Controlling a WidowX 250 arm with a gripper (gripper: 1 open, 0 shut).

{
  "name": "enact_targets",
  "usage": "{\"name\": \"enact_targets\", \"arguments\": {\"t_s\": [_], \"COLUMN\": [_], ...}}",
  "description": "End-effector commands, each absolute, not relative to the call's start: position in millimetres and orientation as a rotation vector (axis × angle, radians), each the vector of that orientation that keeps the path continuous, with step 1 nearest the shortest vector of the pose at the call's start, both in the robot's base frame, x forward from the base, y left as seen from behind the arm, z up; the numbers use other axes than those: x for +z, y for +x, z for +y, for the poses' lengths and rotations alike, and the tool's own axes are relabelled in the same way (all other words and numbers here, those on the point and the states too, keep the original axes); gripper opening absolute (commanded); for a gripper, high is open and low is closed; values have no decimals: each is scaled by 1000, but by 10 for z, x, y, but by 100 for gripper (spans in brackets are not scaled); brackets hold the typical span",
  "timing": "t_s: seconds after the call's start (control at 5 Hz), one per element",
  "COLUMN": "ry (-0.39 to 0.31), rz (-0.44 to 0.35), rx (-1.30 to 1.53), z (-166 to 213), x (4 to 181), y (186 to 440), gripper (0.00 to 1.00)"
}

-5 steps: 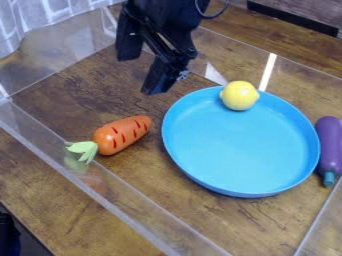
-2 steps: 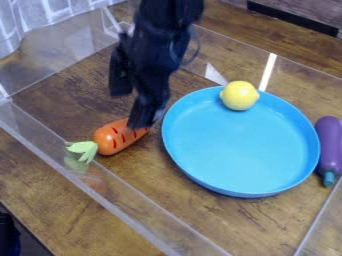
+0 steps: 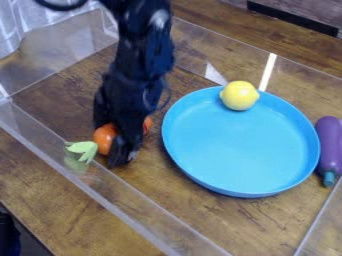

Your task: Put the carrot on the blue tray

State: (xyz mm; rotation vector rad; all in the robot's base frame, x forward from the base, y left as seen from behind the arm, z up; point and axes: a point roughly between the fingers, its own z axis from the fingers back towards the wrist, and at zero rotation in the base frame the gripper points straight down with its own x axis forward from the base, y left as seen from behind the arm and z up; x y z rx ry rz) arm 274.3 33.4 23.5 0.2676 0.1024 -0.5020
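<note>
The carrot (image 3: 102, 136) lies on the wooden table left of the blue tray (image 3: 201, 168); only its orange left part, pale green top (image 3: 83, 152) and a bit of its right tip show, the middle sits behind the gripper. My black gripper (image 3: 118, 132) has come down right over the carrot, pointing steeply down. It stands open, with the jaws spread to either side of the carrot's body. I cannot tell whether the fingers (image 3: 122, 151) touch it. The carrot still rests on the table.
A yellow round fruit (image 3: 239, 95) sits at the tray's far rim, with a white stick (image 3: 269, 70) behind it. A purple eggplant (image 3: 329, 148) lies right of the tray. Clear plastic walls (image 3: 40, 125) border the table on the left and front.
The gripper has dropped from above the table's back down and to the left onto the carrot, staying open. The carrot, fruit and tray have not moved.
</note>
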Motion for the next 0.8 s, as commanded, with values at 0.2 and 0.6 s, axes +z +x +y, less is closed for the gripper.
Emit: {"name": "enact_targets", "arguments": {"t_s": [0.2, 0.6], "ry": [295, 373], "rz": [84, 39], "rx": [-473, -476], "z": [208, 283], "x": [506, 1072], "y": [2911, 3200], "gripper": [0, 0]}}
